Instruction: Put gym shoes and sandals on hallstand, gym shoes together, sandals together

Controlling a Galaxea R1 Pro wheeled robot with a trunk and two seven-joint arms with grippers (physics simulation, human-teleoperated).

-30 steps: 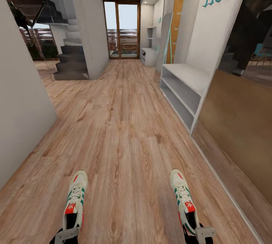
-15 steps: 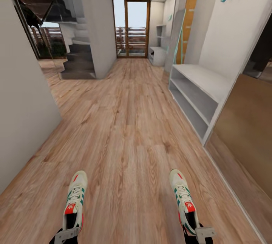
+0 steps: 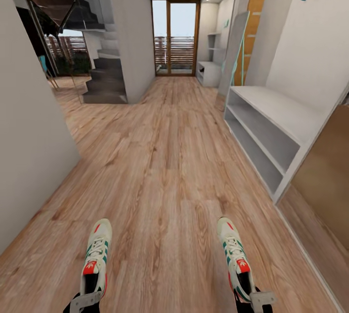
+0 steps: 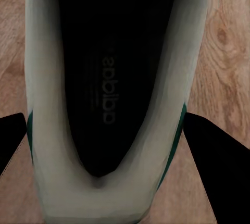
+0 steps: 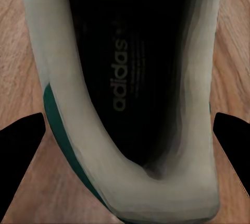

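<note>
Head view: transport step. I hold one white lace-up gym shoe with teal stripes and a red-orange tongue in my left fingers point(image 3: 85, 302) and its twin in my right fingers point(image 3: 257, 299), each gripped at the heel, toes pointing forward over the warm brown wood-plank corridor floor point(image 3: 165, 172). Left shoe point(image 3: 96, 257) and right shoe point(image 3: 234, 255) are well apart. A plain white two-tier open shelf unit point(image 3: 271, 128) stands along the right wall; a light-grey unit point(image 3: 209, 71) sits farther off, near the glazed wooden doors point(image 3: 175, 36).

Left wrist view: dark insole of the left shoe point(image 4: 109, 94), my dark fingers point(image 4: 213, 156) closed against its flanks.

Right wrist view: same for the right shoe point(image 5: 130, 94), fingers point(image 5: 21, 151) clamping its sides.

Next, I judge: drive toward the far unit, confirm it is the hallstand, then set both shoes side by side on it.
</note>
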